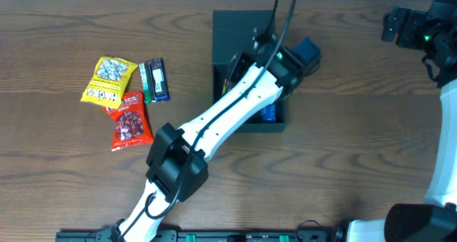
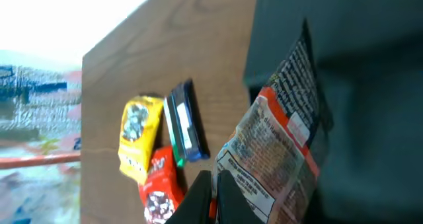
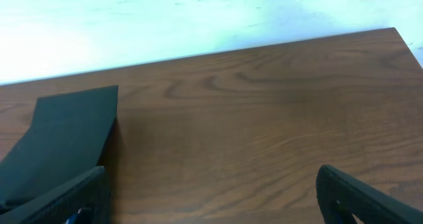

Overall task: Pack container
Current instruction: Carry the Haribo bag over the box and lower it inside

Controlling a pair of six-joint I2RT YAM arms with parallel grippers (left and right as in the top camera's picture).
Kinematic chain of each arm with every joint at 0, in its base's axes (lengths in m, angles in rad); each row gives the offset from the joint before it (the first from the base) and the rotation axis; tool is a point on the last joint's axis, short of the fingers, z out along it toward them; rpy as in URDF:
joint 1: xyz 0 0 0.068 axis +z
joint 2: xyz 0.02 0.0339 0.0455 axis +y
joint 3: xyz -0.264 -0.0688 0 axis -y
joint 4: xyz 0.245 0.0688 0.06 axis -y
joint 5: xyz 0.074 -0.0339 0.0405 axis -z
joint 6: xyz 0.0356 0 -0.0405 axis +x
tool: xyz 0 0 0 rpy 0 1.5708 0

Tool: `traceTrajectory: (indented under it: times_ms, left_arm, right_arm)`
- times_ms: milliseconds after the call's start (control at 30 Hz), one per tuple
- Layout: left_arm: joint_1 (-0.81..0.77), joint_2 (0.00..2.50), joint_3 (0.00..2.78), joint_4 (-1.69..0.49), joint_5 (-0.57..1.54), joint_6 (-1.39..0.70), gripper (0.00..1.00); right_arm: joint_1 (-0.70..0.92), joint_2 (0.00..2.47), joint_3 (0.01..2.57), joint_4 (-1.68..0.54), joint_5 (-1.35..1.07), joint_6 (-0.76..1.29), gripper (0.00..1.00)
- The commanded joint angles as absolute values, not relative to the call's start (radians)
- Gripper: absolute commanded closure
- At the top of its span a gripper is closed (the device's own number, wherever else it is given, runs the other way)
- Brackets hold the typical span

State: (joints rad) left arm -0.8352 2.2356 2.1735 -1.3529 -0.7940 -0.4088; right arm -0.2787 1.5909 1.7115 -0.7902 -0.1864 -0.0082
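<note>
The container [image 1: 243, 28] is a dark square box at the table's back middle, its flap lid lying open behind it. My left arm reaches over it, and my left gripper [image 2: 215, 199] is shut on the edge of an orange and black snack packet [image 2: 284, 138]. The packet hangs against the container [image 2: 370, 118]. In the overhead view my left gripper [image 1: 239, 67] sits above the box opening, with a blue packet [image 1: 269, 113] showing inside. My right gripper [image 1: 400, 24] is at the far right, and it [image 3: 211, 201] stands open over bare wood with nothing between its fingers.
Three snack packets lie left of the box: a yellow one [image 1: 108, 79], a dark bar [image 1: 154, 80] and a red one [image 1: 131, 121]. The left wrist view shows the yellow packet [image 2: 139, 135], the bar [image 2: 185, 121] and the red packet [image 2: 160, 191]. The lid [image 3: 66, 131] shows at the right wrist view's left.
</note>
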Motion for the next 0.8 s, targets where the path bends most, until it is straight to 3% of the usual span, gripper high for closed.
traceTrajectory:
  times_ms: [0, 133, 167, 200, 267, 300, 567, 600, 667, 700, 733, 767]
  left_arm:
    - [-0.854, 2.222, 2.086, -1.327, -0.819, -0.448, 0.94]
    - [-0.858, 2.215, 2.051, -1.254, -0.578, -0.281, 0.92]
    - [-0.858, 2.213, 2.064, -1.247, -0.560, -0.255, 0.73]
    - [-0.858, 2.209, 2.085, -1.243, -0.540, -0.231, 0.33]
    - [-0.857, 2.201, 2.143, -1.238, -0.473, -0.183, 0.19]
    - [-0.855, 2.197, 2.180, -1.232, -0.423, -0.148, 0.02]
    - [-0.792, 2.189, 2.382, -1.214, -0.180, -0.041, 0.05]
    - [-0.775, 2.189, 2.379, -1.214, -0.149, -0.031, 0.19]
    - [-0.730, 2.194, 2.344, -1.207, -0.056, -0.022, 0.64]
    - [-0.705, 2.198, 2.316, -1.198, -0.004, -0.022, 0.79]
    - [-0.684, 2.199, 2.283, -1.187, 0.044, -0.022, 0.94]
    - [-0.667, 2.199, 2.244, -1.172, 0.091, -0.020, 0.94]
  right_arm:
    - [-0.285, 1.597, 1.705, -0.794, -0.192, -0.009, 0.01]
    - [-0.285, 1.597, 1.705, -0.796, -0.192, -0.009, 0.01]
    - [-0.285, 1.597, 1.705, -0.796, -0.192, -0.009, 0.01]
    - [-0.285, 1.597, 1.705, -0.797, -0.192, -0.008, 0.01]
    - [-0.285, 1.597, 1.705, -0.800, -0.192, -0.008, 0.01]
    - [-0.285, 1.597, 1.705, -0.803, -0.192, -0.008, 0.01]
    - [-0.285, 1.597, 1.705, -0.843, -0.192, -0.009, 0.01]
    - [-0.285, 1.597, 1.705, -0.848, -0.192, -0.009, 0.01]
    - [-0.285, 1.597, 1.705, -0.855, -0.192, -0.009, 0.01]
    - [-0.285, 1.597, 1.705, -0.857, -0.192, -0.009, 0.01]
    - [-0.285, 1.597, 1.705, -0.858, -0.192, -0.009, 0.01]
    - [-0.285, 1.597, 1.705, -0.858, -0.192, -0.009, 0.01]
